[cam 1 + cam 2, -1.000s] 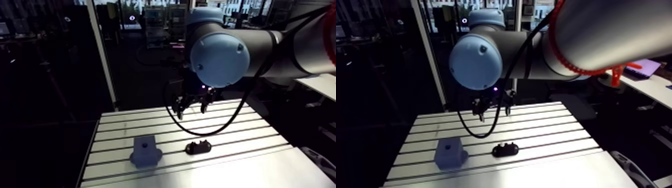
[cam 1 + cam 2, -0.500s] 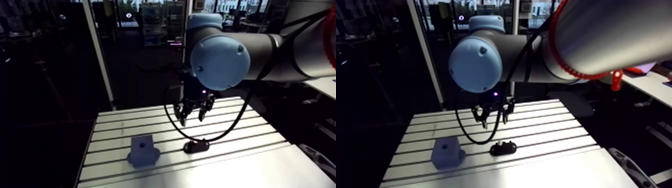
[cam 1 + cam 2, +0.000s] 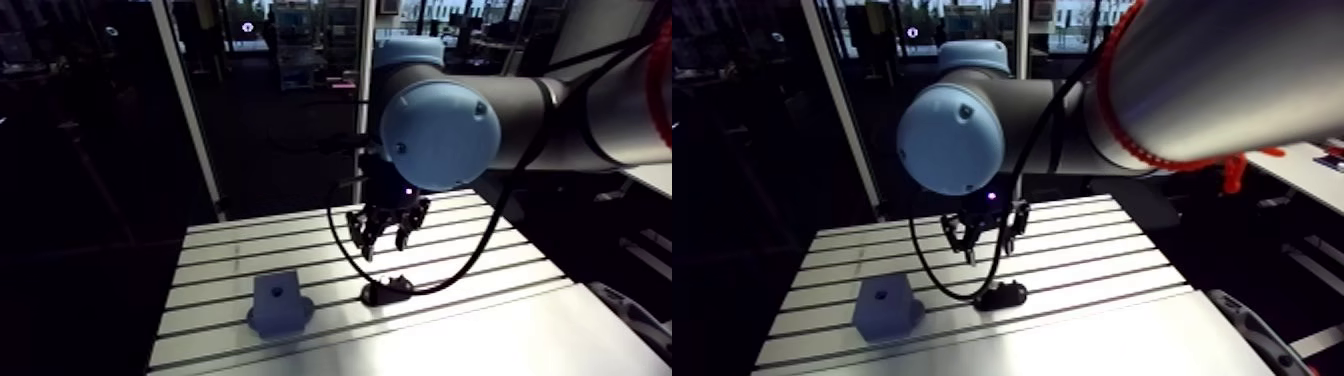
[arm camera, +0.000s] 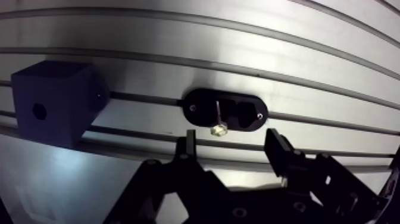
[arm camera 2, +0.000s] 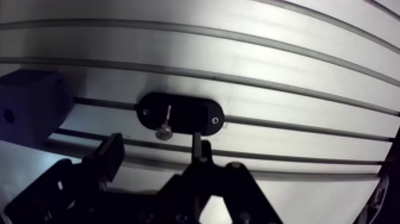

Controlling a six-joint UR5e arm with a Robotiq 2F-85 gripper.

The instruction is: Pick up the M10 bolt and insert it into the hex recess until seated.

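A small bolt (image 4: 218, 121) stands upright in a black oval holder (image 4: 225, 111) on the slotted table (image 4: 178, 36), its brass-coloured hex head (image 4: 218, 129) toward the gripper. My gripper (image 4: 230, 148) hangs open just short of the holder, nothing between its fingers (image 4: 188, 143). A dark blue block (image 4: 52, 107) with a hex recess (image 4: 38, 110) in its face stands beside the holder. In the arm view the gripper (image 3: 385, 232) hovers above the holder (image 3: 388, 290), with the block (image 3: 277, 303) to its left.
The table's grooves (image 4: 250, 68) run across ahead of the gripper. A black cable (image 3: 350, 255) loops down from the wrist close to the holder. The table's front edge (image 3: 420, 350) lies near the camera.
The gripper has come down and toward the holder over the earlier frames. The arm view has shifted with the arm; holder and block stay put.
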